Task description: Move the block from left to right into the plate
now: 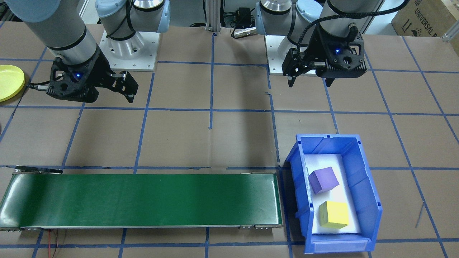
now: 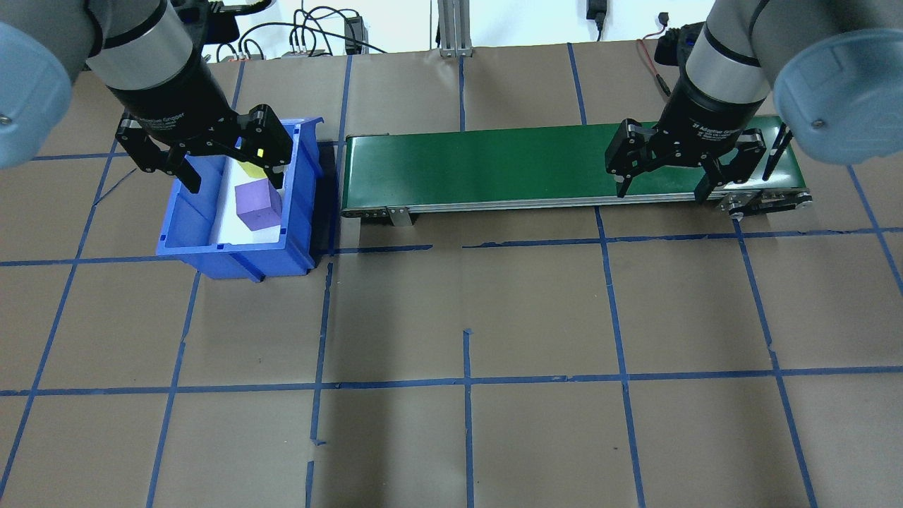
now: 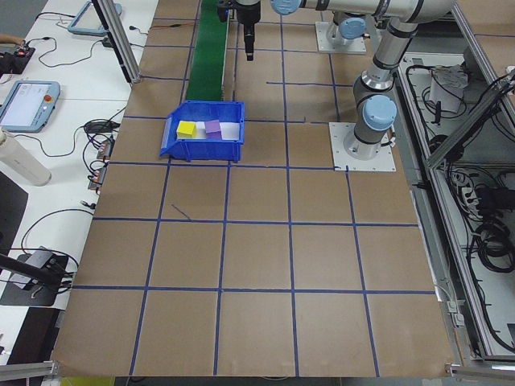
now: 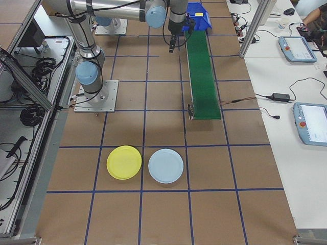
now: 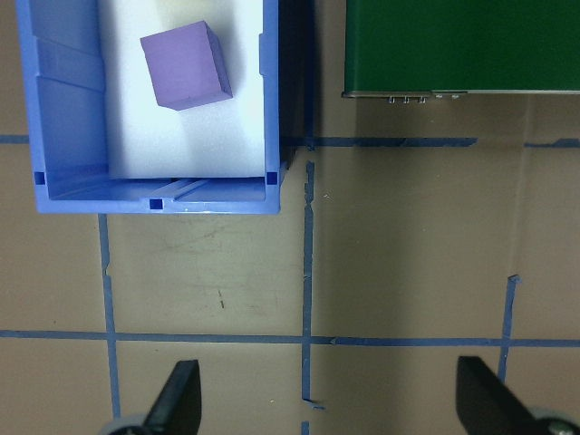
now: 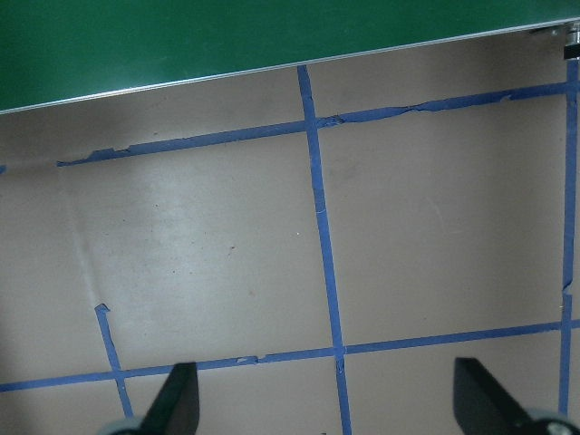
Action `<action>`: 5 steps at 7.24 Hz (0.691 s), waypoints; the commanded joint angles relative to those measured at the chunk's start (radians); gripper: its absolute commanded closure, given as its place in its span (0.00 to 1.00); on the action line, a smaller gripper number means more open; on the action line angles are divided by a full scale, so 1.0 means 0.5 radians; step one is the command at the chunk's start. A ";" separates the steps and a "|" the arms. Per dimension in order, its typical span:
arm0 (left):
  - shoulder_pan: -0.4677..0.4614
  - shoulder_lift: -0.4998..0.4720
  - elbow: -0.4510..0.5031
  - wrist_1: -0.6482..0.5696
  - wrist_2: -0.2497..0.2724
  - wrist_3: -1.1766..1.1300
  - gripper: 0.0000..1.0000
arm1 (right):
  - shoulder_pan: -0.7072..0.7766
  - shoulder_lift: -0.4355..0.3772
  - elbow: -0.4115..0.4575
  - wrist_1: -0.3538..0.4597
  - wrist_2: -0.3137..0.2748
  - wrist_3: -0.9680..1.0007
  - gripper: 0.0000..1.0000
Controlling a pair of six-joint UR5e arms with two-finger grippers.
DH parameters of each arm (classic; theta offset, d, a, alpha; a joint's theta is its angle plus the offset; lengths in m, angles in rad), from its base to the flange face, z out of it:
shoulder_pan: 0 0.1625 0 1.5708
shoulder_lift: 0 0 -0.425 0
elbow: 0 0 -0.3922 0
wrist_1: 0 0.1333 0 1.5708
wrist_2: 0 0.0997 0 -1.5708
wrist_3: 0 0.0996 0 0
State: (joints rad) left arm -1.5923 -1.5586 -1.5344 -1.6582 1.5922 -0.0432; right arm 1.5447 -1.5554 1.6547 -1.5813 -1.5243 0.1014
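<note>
"UNIVERSAL" is printed on the cardboard box (image 1: pixel 426 16)

A robotics lab: two arms bolted on metal base plates (image 3: pixel 363 148) to a table (image 3: pixel 257 273) covered in brown paper gridded with blue tape, a small green conveyor belt (image 1: pixel 143 199), aluminium framing, loose cables, and teach pendants (image 4: pixel 310 122) lying on white side benches (image 4: pixel 286 168)

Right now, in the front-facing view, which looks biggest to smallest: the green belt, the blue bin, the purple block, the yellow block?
1. Green conveyor belt
2. Blue bin
3. Purple block and yellow block: they look alike, so no ranking.
</note>
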 commanded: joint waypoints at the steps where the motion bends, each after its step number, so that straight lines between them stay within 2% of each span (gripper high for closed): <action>1: 0.000 0.000 0.001 0.003 0.000 0.001 0.00 | 0.000 0.000 0.004 0.000 -0.007 0.000 0.00; 5: 0.021 0.000 0.019 0.003 -0.003 0.049 0.00 | -0.012 0.000 0.059 -0.046 -0.004 -0.025 0.00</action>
State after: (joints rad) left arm -1.5884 -1.5585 -1.5305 -1.6567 1.5913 -0.0359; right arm 1.5416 -1.5549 1.6832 -1.5982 -1.5264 0.0912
